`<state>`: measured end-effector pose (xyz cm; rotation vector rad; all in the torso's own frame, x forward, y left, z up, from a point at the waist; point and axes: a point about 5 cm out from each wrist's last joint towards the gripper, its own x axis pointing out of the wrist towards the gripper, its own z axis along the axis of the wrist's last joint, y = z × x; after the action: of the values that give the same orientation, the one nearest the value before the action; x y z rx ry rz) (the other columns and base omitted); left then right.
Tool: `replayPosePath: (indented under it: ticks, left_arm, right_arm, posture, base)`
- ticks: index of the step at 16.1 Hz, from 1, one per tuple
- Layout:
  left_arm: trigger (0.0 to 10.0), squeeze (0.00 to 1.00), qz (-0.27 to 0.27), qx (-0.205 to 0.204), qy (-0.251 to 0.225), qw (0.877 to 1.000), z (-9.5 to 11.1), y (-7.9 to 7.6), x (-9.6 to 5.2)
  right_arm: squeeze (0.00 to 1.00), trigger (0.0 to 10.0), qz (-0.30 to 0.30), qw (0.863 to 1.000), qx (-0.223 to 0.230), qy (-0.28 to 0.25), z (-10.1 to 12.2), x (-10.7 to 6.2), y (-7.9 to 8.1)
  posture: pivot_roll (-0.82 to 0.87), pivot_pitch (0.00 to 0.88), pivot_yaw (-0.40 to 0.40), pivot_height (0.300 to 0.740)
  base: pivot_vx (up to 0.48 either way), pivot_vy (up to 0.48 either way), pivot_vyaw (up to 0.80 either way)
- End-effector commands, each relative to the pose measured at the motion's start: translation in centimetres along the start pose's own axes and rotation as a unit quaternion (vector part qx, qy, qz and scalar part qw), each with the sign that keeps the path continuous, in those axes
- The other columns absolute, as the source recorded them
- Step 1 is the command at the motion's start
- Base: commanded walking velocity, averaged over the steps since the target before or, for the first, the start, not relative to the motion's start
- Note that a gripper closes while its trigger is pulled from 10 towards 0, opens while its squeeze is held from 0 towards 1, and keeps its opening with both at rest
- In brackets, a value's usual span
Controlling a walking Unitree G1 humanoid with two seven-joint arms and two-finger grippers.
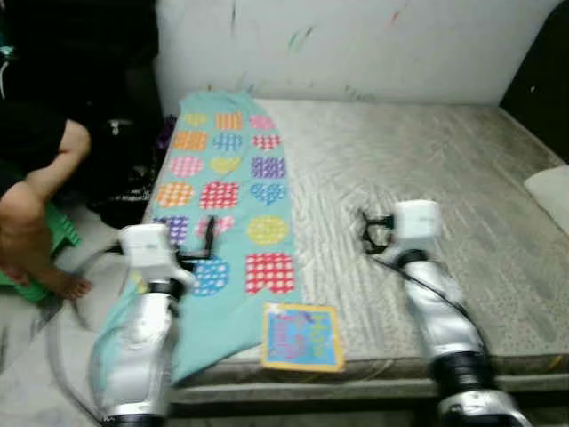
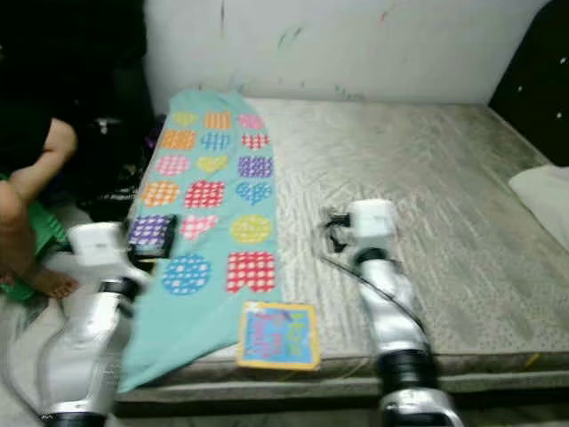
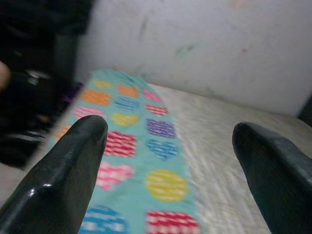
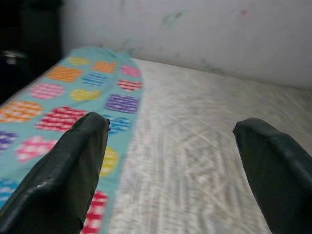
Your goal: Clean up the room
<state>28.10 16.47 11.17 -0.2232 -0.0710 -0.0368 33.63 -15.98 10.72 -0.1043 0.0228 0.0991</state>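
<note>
Honestly I'd barely started on the room: going left to right, a person [image 1: 31, 205] sat on a stool by the bed, the blanket [image 1: 222, 191] was spread flat along the mattress [image 1: 427, 178] left side with its long axis running from the foot edge toward the wall [image 1: 373, 44], near end drooping off, and a book [image 1: 302, 336] lay at the edge beside it. My left claw [image 3: 168, 146] hung released over the blanket, my right claw [image 4: 170, 146] spread empty over bare mattress.
</note>
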Motion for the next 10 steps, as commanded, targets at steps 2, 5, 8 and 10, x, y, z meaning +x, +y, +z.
replayPosePath:
  ticks: [2,5,8,10]
  left_arm:
    - [10.0,0.0,-0.012,-0.002,0.002,1.0,-0.16,-1.01,0.2]
    - [10.0,0.0,-0.014,0.001,0.004,1.0,-0.17,-1.06,0.3]
    - [10.0,0.0,-0.012,0.002,0.004,1.0,-0.2,-1.01,0.39]
    - [10.0,0.0,-0.012,0.002,0.005,1.0,-0.23,-1.0,0.42]
  right_arm:
    - [0.0,10.0,-0.013,1.0,-0.009,-0.01,0.55,0.05,-1.05]
    - [0.0,10.0,-0.014,1.0,-0.011,-0.014,0.67,0.1,-0.87]
    - [0.0,10.0,-0.016,1.0,-0.003,-0.01,0.6,0.16,-0.83]
    - [0.0,10.0,-0.016,1.0,-0.003,-0.009,0.58,0.18,-0.84]
  posture:
    - [-0.04,0.0,-0.018,0.74]
    - [-0.04,0.0,-0.017,0.74]
    - [-0.04,0.0,-0.015,0.74]
    - [-0.04,0.0,-0.013,0.74]
  base:
    - [0.0,0.0,0.0]
    - [0.0,0.0,0.0]
    - [0.0,0.0,0.0]
    - [0.0,0.0,0.0]
